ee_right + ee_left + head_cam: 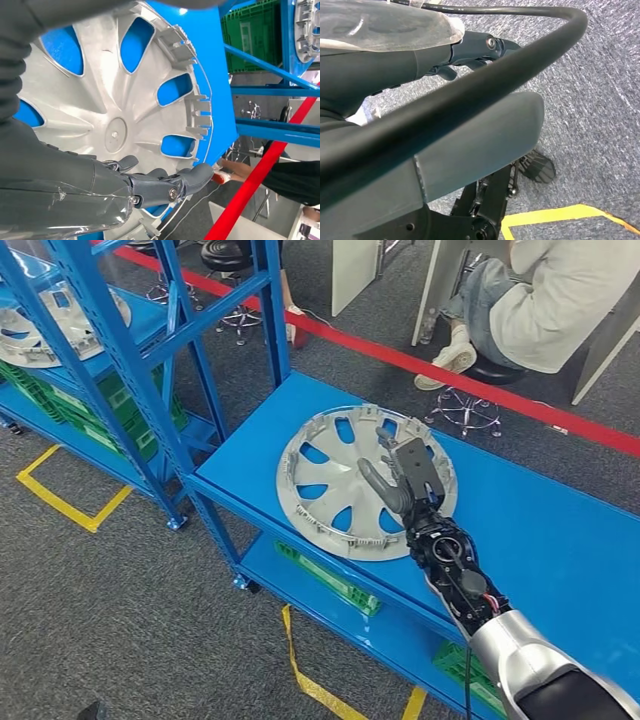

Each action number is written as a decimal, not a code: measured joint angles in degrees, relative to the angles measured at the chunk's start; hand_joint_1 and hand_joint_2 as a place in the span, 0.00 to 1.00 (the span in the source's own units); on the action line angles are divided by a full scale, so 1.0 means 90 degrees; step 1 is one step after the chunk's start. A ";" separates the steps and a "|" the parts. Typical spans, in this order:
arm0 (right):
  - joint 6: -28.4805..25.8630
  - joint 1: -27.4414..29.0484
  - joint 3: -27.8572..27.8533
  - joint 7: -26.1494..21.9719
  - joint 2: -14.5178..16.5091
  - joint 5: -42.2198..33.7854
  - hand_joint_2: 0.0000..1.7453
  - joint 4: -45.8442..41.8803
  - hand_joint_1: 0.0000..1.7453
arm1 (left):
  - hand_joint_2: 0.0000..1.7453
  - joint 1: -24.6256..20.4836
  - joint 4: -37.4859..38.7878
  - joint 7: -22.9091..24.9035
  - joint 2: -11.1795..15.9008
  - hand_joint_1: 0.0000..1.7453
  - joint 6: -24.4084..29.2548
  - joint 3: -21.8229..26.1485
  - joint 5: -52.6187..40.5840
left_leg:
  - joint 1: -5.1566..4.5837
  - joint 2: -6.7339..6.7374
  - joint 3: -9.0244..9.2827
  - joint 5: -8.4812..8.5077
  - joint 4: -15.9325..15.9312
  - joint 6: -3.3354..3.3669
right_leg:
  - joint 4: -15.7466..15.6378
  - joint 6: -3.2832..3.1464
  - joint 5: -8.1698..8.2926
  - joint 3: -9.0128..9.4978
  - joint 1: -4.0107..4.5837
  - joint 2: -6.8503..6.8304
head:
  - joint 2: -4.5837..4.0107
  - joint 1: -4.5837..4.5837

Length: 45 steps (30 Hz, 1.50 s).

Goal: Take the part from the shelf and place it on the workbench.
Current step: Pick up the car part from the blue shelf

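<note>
Wheel cover (355,480) lies flat on blue desk (543,530), frame centre. My right hand (404,480) above it, fingers (188,180) spread, gripping nothing. Risk: fingers snagging rim clips, dragging cover toward desk edge. Left hand (471,55): state unclear.

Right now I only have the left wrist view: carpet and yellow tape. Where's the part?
Observer: The hubcap lies flat on the blue workbench, ribbed side up.
Operator: Right hand?
Observer: The right hand is over the hubcap's right side, fingers stretched out, not wrapped round the rim.
Operator: Anything on the shelf?
Observer: A second hubcap rests on the shelf, off to the left.
</note>
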 joint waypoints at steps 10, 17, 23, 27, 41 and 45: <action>-0.0051 0.0010 0.0137 0.1345 -0.0061 0.1807 1.00 -0.0048 0.00 | 0.00 0.0001 0.0000 0.0007 0.0001 0.00 -0.0062 0.0000 -0.0016 | 0.0013 0.0001 0.0037 0.0002 0.0000 0.0000 | -0.0004 0.0074 -0.0001 0.0032 -0.0011 0.0000 | 0.0000 -0.0004; 0.0933 0.0049 0.0576 0.2927 -0.0154 0.4524 1.00 -0.0585 0.00 | 0.00 0.0001 0.0000 0.0033 0.0003 0.00 -0.0174 0.0000 -0.0069 | 0.0024 0.0005 0.0053 0.0002 -0.0006 -0.0002 | -0.0003 0.0069 -0.0005 0.0042 0.0005 0.0001 | 0.0000 -0.0017; 0.1137 0.0171 0.0784 0.3145 -0.0266 0.4792 1.00 -0.1126 0.00 | 0.00 0.0001 0.0000 0.0044 0.0005 0.00 -0.0234 -0.0002 -0.0084 | 0.0031 0.0005 0.0058 -0.0002 -0.0008 -0.0007 | -0.0003 0.0065 -0.0010 0.0047 0.0007 0.0001 | 0.0000 -0.0023; 0.1147 0.0230 0.0856 0.3170 -0.0349 0.4799 1.00 -0.1343 0.00 | 0.00 0.0001 0.0000 0.0048 0.0015 0.00 -0.0240 -0.0005 -0.0084 | 0.0031 0.0005 0.0059 -0.0002 -0.0008 -0.0008 | -0.0003 0.0065 -0.0010 0.0048 0.0007 0.0001 | 0.0000 -0.0022; 0.0638 0.0663 0.0827 0.3359 -0.0744 0.5036 1.00 -0.2505 0.00 | 0.00 0.0004 0.0000 0.0042 0.0019 0.00 -0.0263 -0.0010 -0.0094 | 0.0030 0.0004 0.0061 -0.0002 -0.0008 -0.0008 | -0.0004 0.0066 -0.0010 0.0051 0.0006 0.0001 | 0.0000 -0.0015; 0.0548 0.0731 0.0761 0.3331 -0.0755 0.5055 1.00 -0.2670 0.00 | 0.00 0.0003 0.0000 0.0039 0.0018 0.00 -0.0256 -0.0010 -0.0084 | 0.0031 0.0005 0.0063 -0.0002 -0.0008 -0.0008 | -0.0004 0.0066 -0.0010 0.0052 0.0007 0.0001 | 0.0000 -0.0017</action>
